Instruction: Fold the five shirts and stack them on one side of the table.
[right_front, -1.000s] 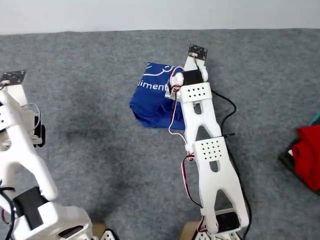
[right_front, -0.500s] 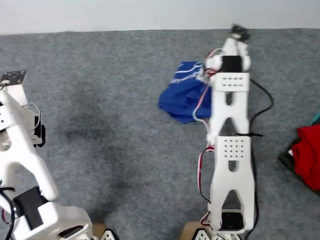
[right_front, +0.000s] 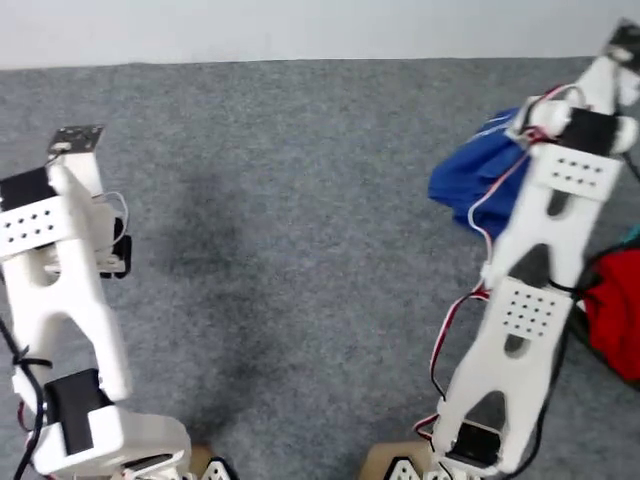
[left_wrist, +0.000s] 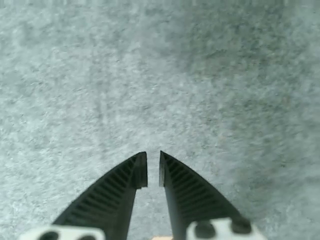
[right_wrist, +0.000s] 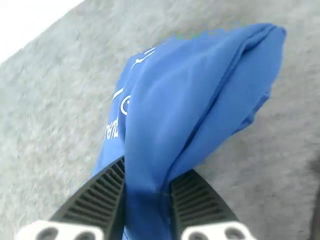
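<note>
One blue shirt (right_wrist: 200, 90) pinched in right tool (right_wrist: 147, 172), near red shirt (right_front: 612, 310); left tool (left_wrist: 151, 157) narrow, empty. Lower squarely onto red shirt, fold intact.

Smooth matt cloth shirt (right_wrist: 200, 100), rough carpet-like table (left_wrist: 150, 75), ribbed black plastic claw pads (left_wrist: 122, 182).

Overhead camera; two close wrist cameras

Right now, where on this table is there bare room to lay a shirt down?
The widest bare patch is the grey table between the two arms, from the left hand across to the blue shirt. The right edge is crowded: the right hand grips that shirt beside a red cloth pile.
</note>
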